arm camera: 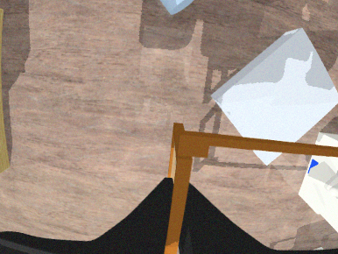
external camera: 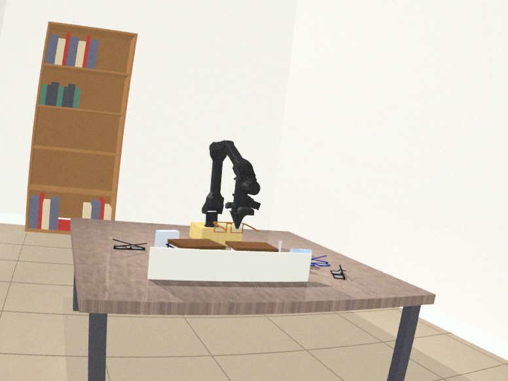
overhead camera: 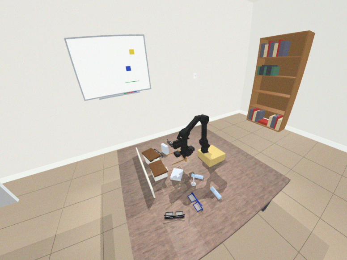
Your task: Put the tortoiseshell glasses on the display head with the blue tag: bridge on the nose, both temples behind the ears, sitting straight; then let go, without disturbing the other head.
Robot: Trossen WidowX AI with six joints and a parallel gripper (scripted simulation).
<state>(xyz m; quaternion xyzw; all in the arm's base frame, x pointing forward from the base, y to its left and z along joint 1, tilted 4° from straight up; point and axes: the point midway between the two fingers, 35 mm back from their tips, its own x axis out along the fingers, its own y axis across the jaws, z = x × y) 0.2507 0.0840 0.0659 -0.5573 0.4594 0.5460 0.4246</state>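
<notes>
The tortoiseshell glasses [overhead camera: 179, 161] [external camera: 251, 227] [arm camera: 245, 142] hang in the air with their temple ends toward the heads. My gripper [external camera: 237, 226] [arm camera: 173, 186] is shut on their front frame, between the yellow block and the heads. The blue-tagged head [overhead camera: 158, 167] [external camera: 251, 245] [arm camera: 321, 201] is white with a brown top; its small blue tag [arm camera: 313, 165] shows in the wrist view. The glasses are apart from this head. The other head [overhead camera: 150, 154] [external camera: 196, 243] stands beside it and wears dark glasses. Its tag is hidden.
A white panel [overhead camera: 145, 173] [external camera: 230, 264] stands behind the heads. A flat pale box [overhead camera: 176, 174] [arm camera: 280, 105] and an upright pale box [overhead camera: 164, 148] [external camera: 167, 237] stand near them. The yellow block [overhead camera: 212, 156], blue glasses [overhead camera: 196, 199], black glasses [overhead camera: 174, 216] and blue cylinders [overhead camera: 215, 193] are also on the table.
</notes>
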